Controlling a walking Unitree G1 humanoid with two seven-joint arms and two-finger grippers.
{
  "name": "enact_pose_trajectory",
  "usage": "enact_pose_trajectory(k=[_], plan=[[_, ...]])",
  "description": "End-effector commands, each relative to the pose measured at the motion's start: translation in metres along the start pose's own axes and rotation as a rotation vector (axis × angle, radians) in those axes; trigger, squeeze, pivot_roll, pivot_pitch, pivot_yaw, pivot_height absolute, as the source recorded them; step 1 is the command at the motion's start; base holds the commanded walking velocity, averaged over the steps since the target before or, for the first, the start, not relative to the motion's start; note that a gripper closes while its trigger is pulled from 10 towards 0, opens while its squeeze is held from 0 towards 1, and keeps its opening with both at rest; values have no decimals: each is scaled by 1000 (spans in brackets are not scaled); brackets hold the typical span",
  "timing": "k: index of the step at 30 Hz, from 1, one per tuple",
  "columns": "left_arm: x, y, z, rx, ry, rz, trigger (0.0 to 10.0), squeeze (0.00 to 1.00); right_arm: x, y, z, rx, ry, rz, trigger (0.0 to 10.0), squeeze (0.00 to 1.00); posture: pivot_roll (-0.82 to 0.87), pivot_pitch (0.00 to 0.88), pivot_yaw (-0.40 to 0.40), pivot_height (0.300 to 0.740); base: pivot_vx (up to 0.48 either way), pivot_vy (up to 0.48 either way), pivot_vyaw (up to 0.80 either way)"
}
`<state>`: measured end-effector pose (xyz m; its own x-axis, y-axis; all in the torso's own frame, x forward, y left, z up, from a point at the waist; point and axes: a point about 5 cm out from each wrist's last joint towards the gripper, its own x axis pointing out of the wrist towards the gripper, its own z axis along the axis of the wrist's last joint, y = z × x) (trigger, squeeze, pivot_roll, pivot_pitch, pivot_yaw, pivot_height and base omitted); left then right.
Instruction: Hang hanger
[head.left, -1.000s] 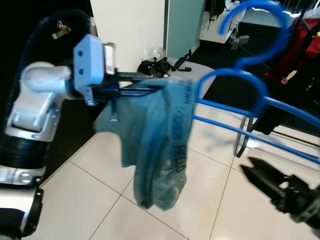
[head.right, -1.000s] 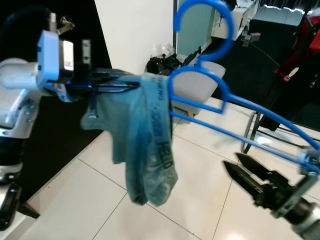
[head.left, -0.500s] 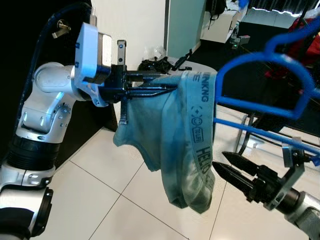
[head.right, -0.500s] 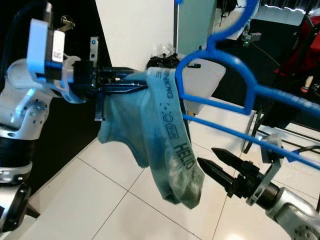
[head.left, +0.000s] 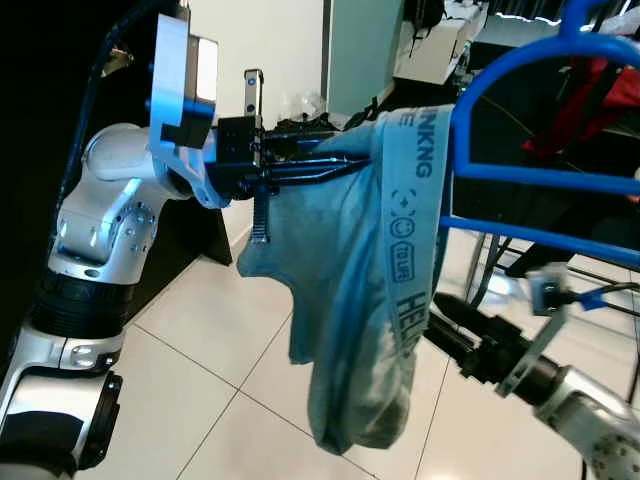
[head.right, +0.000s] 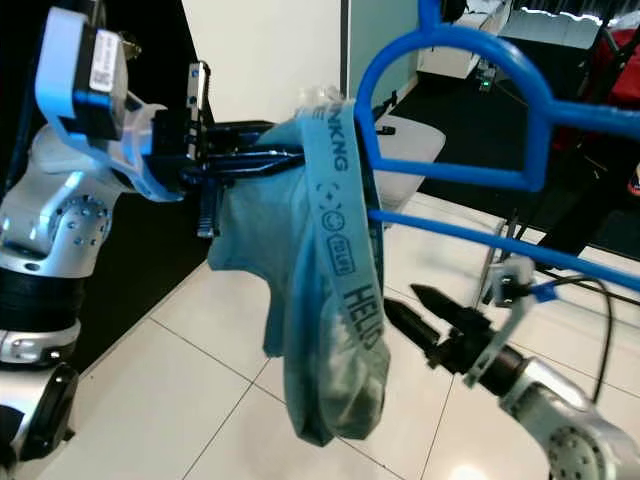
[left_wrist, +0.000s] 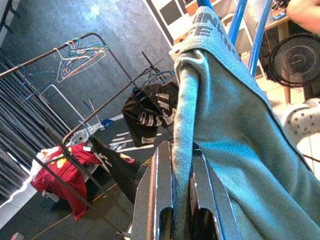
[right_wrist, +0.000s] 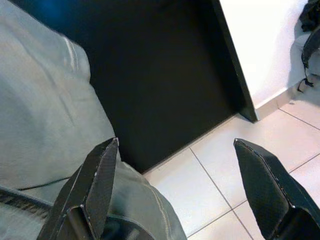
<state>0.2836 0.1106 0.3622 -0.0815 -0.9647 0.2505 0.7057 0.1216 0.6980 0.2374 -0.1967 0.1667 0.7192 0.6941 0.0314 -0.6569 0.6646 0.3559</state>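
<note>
Blue hanger (head.right: 470, 110) is up high, the teal garment (head.left: 370, 280) draped over its near shoulder, and your left gripper (head.left: 330, 165) is clamped on the cloth just beside that shoulder. Your right gripper (right_wrist: 175, 185), fingers spread with nothing between them, sits below the hanger's bars against the hanging fabric. Keep the left pinch firm and bring the right up to steady the hanger before carrying it toward the rail (left_wrist: 107, 107) beyond the left fingers, I'd say

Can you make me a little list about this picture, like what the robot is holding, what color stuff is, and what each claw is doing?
Held thing: teal underwear with printed letters on the waistband
Hanger: blue hanger, the underwear draped over one end
Left claw: shut on the underwear, held up at hanger height
Right claw: open, low beside the hanging cloth, not gripping it
Floor: pale floor tiles
Background: clothes rack with a red garment
</note>
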Motion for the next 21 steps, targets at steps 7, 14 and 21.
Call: enact_pose_trajectory(k=[7,14,21], plan=[[3,-2,-1,-10,-13,12,10000,0,15,15,-10,-12,50,127,10000,0,-46,97,9,740,0,0,0],[1,-1,-3,-12,-4,26,10000,0,7,15,-4,-17,43,160,10000,0,-48,94,7,740,0,0,0],[1,0,-5,-7,4,39,10000,0,-2,15,4,-12,6,176,10000,0,-51,92,10,740,0,0,0]])
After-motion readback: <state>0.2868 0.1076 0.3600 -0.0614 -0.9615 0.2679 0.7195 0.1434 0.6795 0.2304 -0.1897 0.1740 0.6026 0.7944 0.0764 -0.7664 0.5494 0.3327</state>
